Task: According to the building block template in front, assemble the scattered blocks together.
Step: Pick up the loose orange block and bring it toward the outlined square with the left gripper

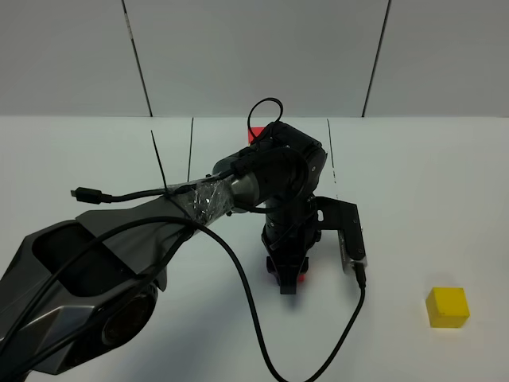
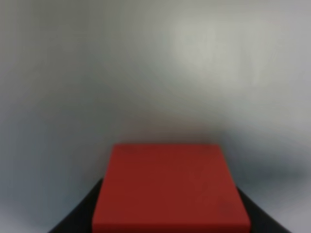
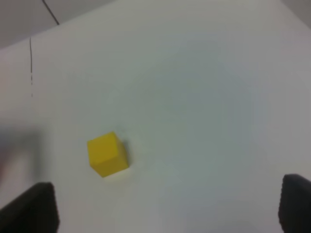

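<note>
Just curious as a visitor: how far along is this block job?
Nothing is joined yet. The left gripper is closed on the small matte red cube, low over the white table. The small matte yellow cube sits alone, in front of the open right gripper. Left: bring both cubes together in a row like the template, only its red end showing behind the arm.

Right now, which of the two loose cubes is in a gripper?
The red cube, flanked by the fingers of the left gripper. The yellow cube sits alone, with nothing touching it.
</note>
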Available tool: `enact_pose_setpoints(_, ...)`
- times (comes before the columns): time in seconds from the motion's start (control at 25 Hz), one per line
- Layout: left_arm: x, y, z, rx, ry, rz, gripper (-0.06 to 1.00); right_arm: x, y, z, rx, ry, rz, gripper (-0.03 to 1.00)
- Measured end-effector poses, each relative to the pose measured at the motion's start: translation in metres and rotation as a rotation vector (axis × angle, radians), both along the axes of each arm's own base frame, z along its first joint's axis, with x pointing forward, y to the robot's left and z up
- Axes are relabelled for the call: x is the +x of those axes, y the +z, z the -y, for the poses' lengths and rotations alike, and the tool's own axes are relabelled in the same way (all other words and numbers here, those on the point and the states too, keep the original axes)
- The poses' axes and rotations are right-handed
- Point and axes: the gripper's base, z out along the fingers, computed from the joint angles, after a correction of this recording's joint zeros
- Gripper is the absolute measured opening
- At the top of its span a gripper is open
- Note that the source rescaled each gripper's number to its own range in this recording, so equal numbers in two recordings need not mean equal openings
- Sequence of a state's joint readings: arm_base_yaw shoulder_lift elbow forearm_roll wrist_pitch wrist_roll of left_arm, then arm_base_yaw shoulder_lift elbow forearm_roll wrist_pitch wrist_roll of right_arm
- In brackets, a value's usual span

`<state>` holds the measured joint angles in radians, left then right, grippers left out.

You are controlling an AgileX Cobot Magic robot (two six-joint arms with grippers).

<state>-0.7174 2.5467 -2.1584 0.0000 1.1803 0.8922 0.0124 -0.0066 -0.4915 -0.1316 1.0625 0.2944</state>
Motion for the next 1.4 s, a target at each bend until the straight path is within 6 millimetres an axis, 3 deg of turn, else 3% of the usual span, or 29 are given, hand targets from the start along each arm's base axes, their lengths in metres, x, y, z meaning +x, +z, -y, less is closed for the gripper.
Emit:
enact_pose_setpoints(0.28,0.000,0.000,0.000,0.001,-0.036,-0.003,0.00,0.000,0.000,0.000,0.000,0.000,0.000,0.80)
enact_pose_setpoints(0.36,0.000,0.000,0.000,0.001,-0.038,-0.003,0.05,0.000,0.000,0.000,0.000,0.000,0.000,0.80)
enact_pose_setpoints(0.48,0.000,0.000,0.000,0.001,-0.040,-0.003,0.34,0.000,0.000,0.000,0.000,0.000,0.000,0.80)
enact_pose_setpoints(0.56,0.000,0.001,0.000,0.000,-0.040,-0.001,0.63,0.000,0.000,0.000,0.000,0.000,0.000,0.80)
enact_pose_setpoints(0.64,0.000,0.005,0.000,-0.005,-0.039,0.004,0.82,0.000,0.000,0.000,0.000,0.000,0.000,0.80)
enact_pose_setpoints(0.72,0.000,0.011,0.000,-0.013,-0.027,0.014,0.93,0.000,0.000,0.000,0.000,0.000,0.000,0.80)
enact_pose_setpoints(0.84,0.000,0.028,0.000,-0.035,-0.002,0.040,0.98,0.000,0.000,0.000,0.000,0.000,0.000,0.80)
enact_pose_setpoints(1.12,-0.006,0.084,0.000,-0.149,0.174,0.084,1.00,0.000,0.000,0.000,0.000,0.000,0.000,0.80)
enact_pose_setpoints(1.4,-0.009,0.142,-0.014,-0.226,0.312,0.171,1.00,0.000,0.000,0.000,0.000,0.000,0.000,0.80)
